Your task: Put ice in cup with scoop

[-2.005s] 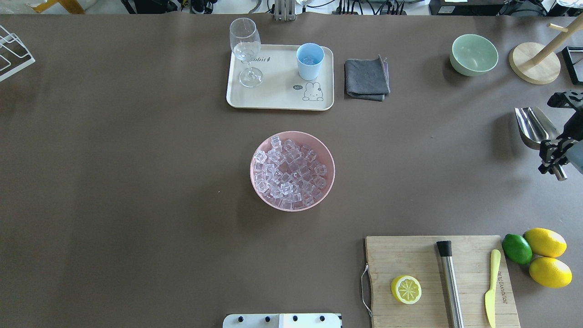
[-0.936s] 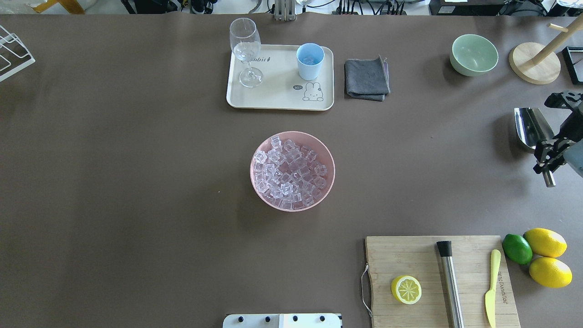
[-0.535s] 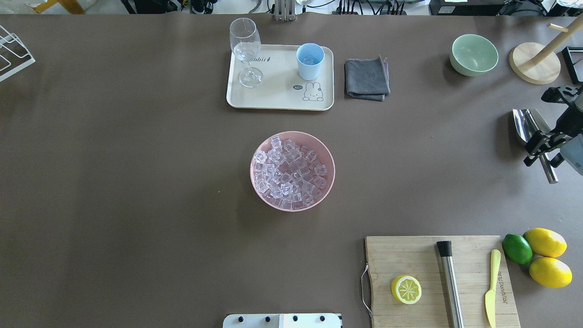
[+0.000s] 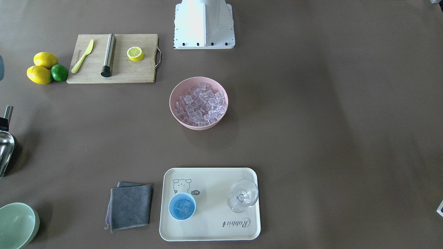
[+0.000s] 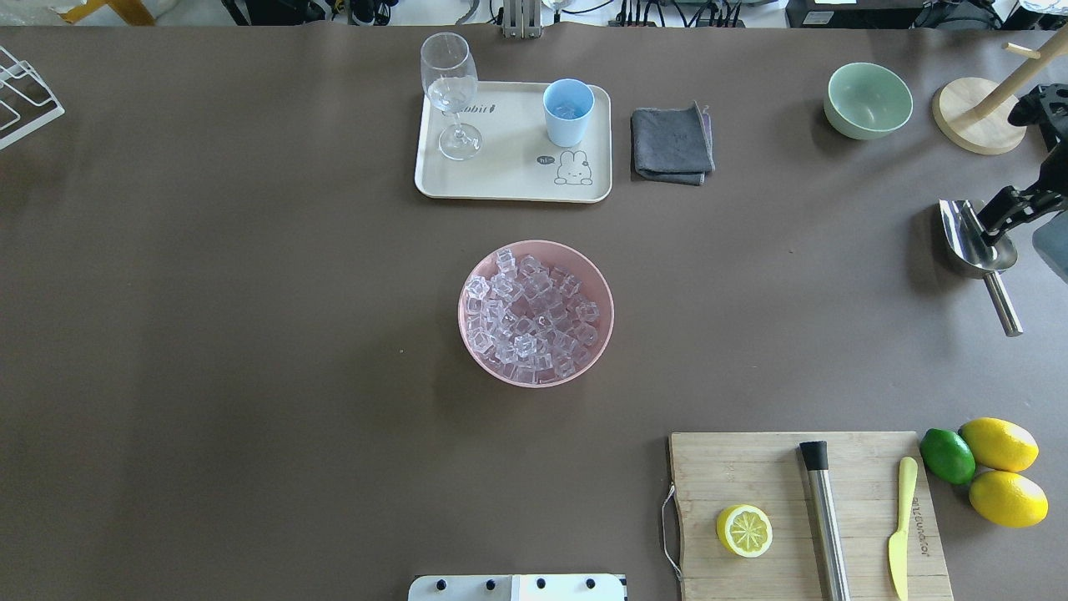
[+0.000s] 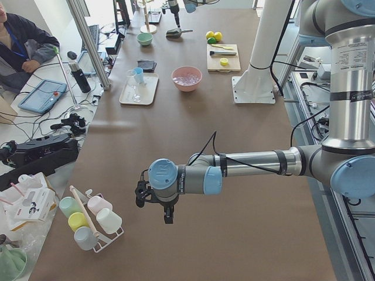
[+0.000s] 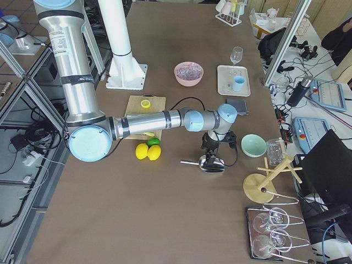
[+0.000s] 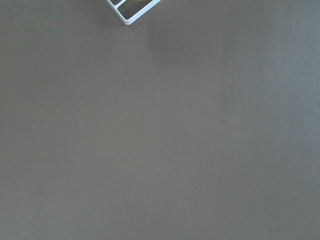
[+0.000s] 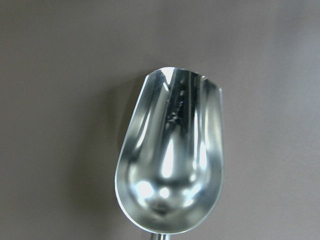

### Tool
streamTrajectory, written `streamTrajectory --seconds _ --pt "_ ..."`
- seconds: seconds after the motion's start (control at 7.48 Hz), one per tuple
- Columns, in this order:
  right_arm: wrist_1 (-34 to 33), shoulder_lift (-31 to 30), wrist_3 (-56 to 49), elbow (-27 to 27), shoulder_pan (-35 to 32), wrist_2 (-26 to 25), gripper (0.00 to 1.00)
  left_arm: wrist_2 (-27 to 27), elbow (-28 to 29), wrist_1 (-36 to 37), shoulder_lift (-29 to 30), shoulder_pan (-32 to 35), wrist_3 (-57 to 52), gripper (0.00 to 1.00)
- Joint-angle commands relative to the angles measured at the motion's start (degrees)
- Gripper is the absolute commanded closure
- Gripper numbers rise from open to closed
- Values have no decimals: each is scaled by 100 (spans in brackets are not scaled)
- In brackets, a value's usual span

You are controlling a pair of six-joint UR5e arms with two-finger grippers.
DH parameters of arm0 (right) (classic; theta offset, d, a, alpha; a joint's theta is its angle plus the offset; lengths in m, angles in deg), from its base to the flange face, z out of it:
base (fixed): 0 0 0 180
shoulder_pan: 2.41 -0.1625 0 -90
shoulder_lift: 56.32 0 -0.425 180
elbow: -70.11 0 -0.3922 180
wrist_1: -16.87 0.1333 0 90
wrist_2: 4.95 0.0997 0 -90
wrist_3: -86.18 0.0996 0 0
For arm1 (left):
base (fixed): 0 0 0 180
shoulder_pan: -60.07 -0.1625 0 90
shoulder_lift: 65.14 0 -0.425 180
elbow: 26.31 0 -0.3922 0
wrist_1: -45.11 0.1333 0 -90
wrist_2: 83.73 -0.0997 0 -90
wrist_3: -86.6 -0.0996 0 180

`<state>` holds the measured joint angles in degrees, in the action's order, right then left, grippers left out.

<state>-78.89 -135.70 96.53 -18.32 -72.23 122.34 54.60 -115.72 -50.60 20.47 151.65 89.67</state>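
The silver scoop (image 5: 976, 246) lies empty on the table at the far right, handle toward the robot. It also fills the right wrist view (image 9: 170, 170). My right gripper (image 5: 1005, 213) hovers over the scoop's trough, off the handle, and looks open and empty (image 7: 218, 147). Ice cubes (image 5: 530, 313) fill the pink bowl (image 5: 607, 313) at the table's middle. The light-blue cup (image 5: 568, 111) stands on the cream tray (image 5: 509, 179) with a few cubes inside (image 4: 182, 206). My left gripper (image 6: 167, 216) shows only in the exterior left view, empty, but I cannot tell whether it is open or closed.
A stemmed glass (image 5: 450, 92) stands on the tray beside the cup. A grey cloth (image 5: 672, 143), green bowl (image 5: 868, 100) and wooden stand (image 5: 978, 117) are at the back right. A cutting board (image 5: 801, 517) with half lemon, steel cylinder and knife is front right, with citrus fruit (image 5: 993, 467) next to it.
My right gripper has let go of the scoop's handle and moved toward the table's far side. The scoop now rests on the table with its handle bare.
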Motion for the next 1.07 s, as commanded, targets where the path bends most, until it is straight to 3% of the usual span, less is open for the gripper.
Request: streamTrajectory --seconds 0.0,0.4,0.53,0.8,0.94 --pt "-47 -50 -51 -419 -1098 -155 0 0 2 0 0 0 0 2" --pt "-65 -445 -416 -631 -2542 59 0 0 2 0 0 0 0 2" --pt "-57 -708 -907 -596 -2589 103 0 0 2 0 0 0 0 2" --pt "-4 -964 -903 -579 -2563 620 0 0 -24 0 0 -9 0 2" --pt "-4 -956 -903 -579 -2554 631 0 0 -15 0 0 -44 0 2"
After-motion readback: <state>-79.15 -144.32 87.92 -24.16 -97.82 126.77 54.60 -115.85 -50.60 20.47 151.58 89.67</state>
